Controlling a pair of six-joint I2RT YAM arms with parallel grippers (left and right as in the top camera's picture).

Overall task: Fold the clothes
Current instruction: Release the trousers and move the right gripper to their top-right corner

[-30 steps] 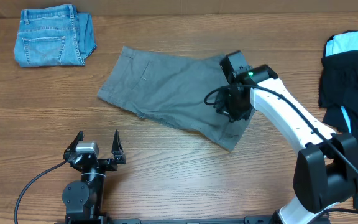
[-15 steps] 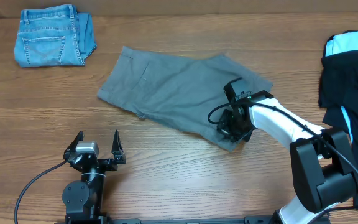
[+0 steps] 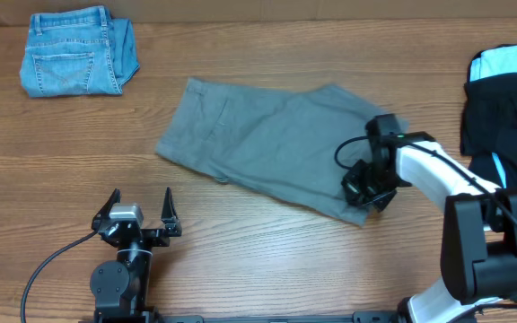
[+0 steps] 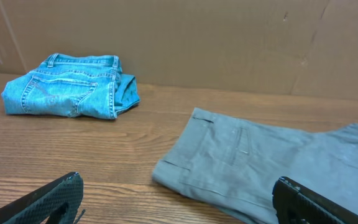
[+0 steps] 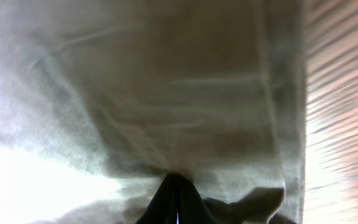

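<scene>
- The grey shorts point(image 3: 276, 144) are spread flat in the middle of the wooden table point(image 3: 258, 260), tilted so that the waistband lies at the left and the leg hems at the right; a pocket seam is seen near the waistband.
- The right gripper point(image 3: 366, 188) is set down on the near right corner of the shorts, by a leg hem; in the right wrist view its fingers point(image 5: 176, 199) are seen brought together into one dark wedge, with a bunched fold of the grey cloth point(image 5: 166, 93) pinched between them; bare table point(image 5: 340, 93) is seen just right of the hem.
- The left gripper point(image 3: 142, 211) is held at the near left, well apart from the shorts; its two fingers are spread wide and nothing is held between them; in the left wrist view one finger point(image 4: 42, 199) is seen at each lower corner, with the shorts point(image 4: 272, 162) lying beyond, to the right.
- A pair of folded blue jeans point(image 3: 74, 52) is placed at the far left corner of the table, well apart from the shorts; its back pocket is turned upward.
- A heap of black clothing point(image 3: 505, 126) is piled at the right edge, with a light blue garment point(image 3: 510, 61) showing at its far end.
- A brown cardboard wall point(image 4: 229, 37) is seen behind the table in the left wrist view.
</scene>
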